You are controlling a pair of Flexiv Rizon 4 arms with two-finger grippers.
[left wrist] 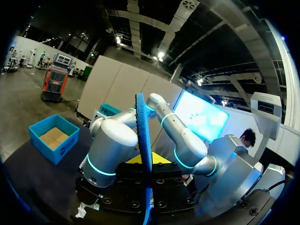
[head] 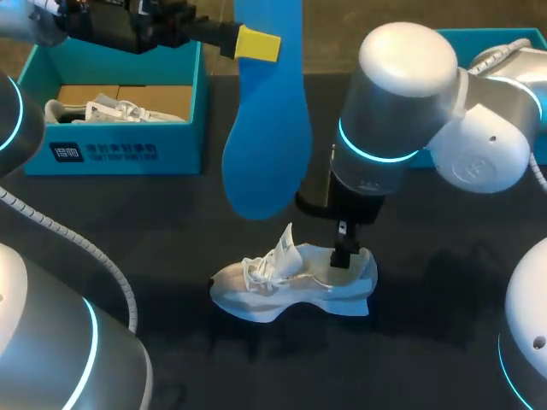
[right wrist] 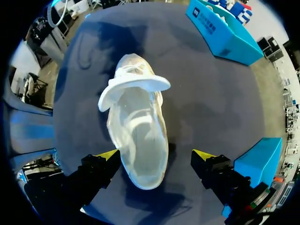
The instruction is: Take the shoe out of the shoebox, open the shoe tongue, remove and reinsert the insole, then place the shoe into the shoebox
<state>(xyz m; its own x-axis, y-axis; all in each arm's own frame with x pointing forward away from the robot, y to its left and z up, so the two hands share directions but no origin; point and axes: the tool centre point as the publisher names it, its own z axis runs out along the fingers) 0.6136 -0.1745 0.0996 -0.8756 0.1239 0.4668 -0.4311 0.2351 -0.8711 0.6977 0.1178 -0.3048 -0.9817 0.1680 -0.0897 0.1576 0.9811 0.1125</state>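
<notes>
A white shoe (head: 291, 286) lies on its sole on the dark table, toe to the left, its tongue (right wrist: 136, 84) lifted forward. The shoe (right wrist: 138, 136) has an empty, open inside. My right gripper (head: 346, 252) hangs just above the heel. In the right wrist view that gripper (right wrist: 156, 154) is open, one yellow tip on each side of the heel, touching nothing. The blue insole (head: 265, 128) hangs upright in the air above and behind the shoe. My left gripper (head: 256, 43) is shut on its narrow middle. Seen edge-on, the insole (left wrist: 143, 140) runs straight out from that gripper (left wrist: 145, 161).
A teal shoebox (head: 111, 141) at the back left holds a second white shoe (head: 120, 109). Another teal box (head: 487, 38) stands at the back right, behind my right arm (head: 410, 94). The table shows dark and bare around the shoe.
</notes>
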